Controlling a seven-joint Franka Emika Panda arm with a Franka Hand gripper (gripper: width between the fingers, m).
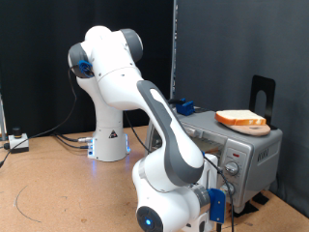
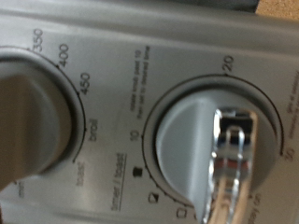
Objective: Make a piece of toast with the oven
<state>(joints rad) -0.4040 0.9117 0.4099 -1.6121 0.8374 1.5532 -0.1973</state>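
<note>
The silver oven (image 1: 253, 153) stands at the exterior view's right. One tan bread slice with an orange-brown crust (image 1: 241, 120) lies flat on its top; the inside of the oven is hidden. My gripper (image 1: 226, 182) is at the oven's front panel, by the round knobs, mostly hidden behind my arm. In the wrist view the timer/toast knob (image 2: 210, 140) with its shiny grip fills the middle. The temperature knob (image 2: 37, 112) sits beside it, behind one blurred dark finger (image 2: 23, 131) at the edge. Nothing shows between the fingers.
A black upright stand (image 1: 263, 95) rises behind the oven. A white box (image 1: 17, 142) and cables (image 1: 39, 198) lie on the wooden table at the exterior view's left. A black curtain closes the back.
</note>
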